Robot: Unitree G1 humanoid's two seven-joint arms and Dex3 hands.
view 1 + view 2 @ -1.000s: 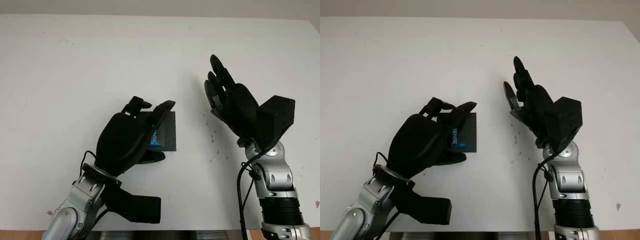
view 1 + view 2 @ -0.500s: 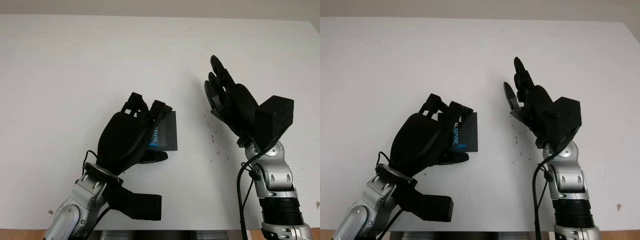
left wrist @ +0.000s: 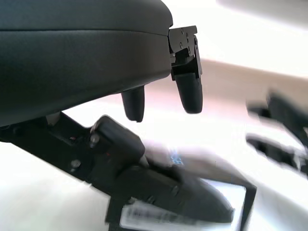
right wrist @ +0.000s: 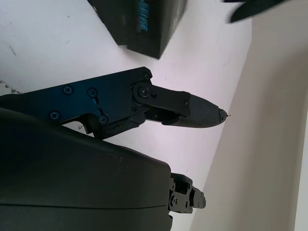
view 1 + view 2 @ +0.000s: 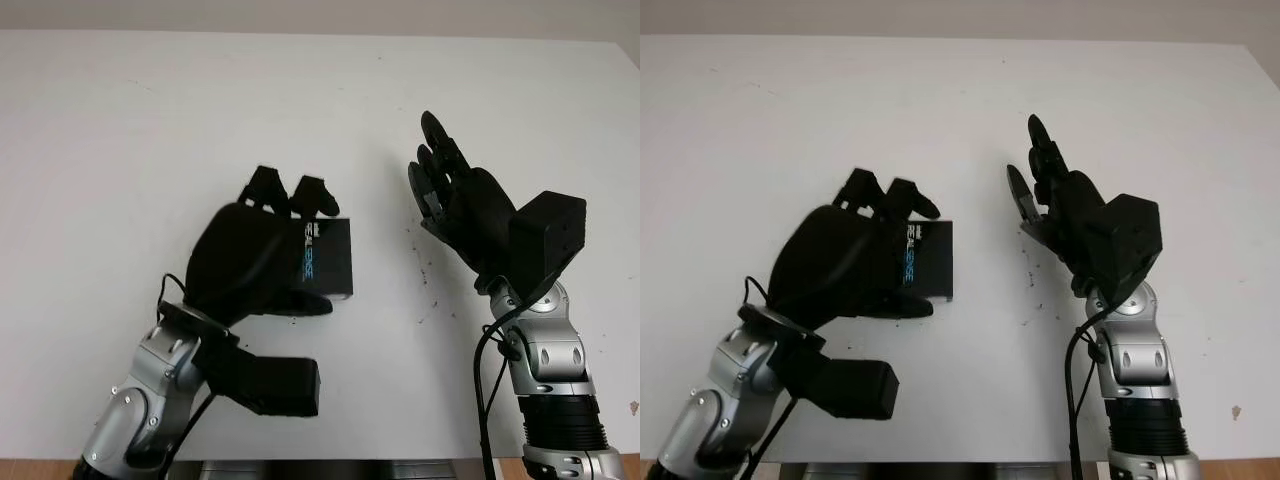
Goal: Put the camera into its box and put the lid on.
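- looks like a lab or robot test bench to me, definitely not someone's home
- plain white table (image 5: 150, 120) takes up nearly the whole frame, a few dark specks right of centre
- pale bare wall strip along the top edge
- exposed cable (image 5: 482, 370) on the metal arm, lower right

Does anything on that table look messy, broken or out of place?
Little dark specks dot the white table between the hands. The black box under the left hand looks intact; the right hand is open.
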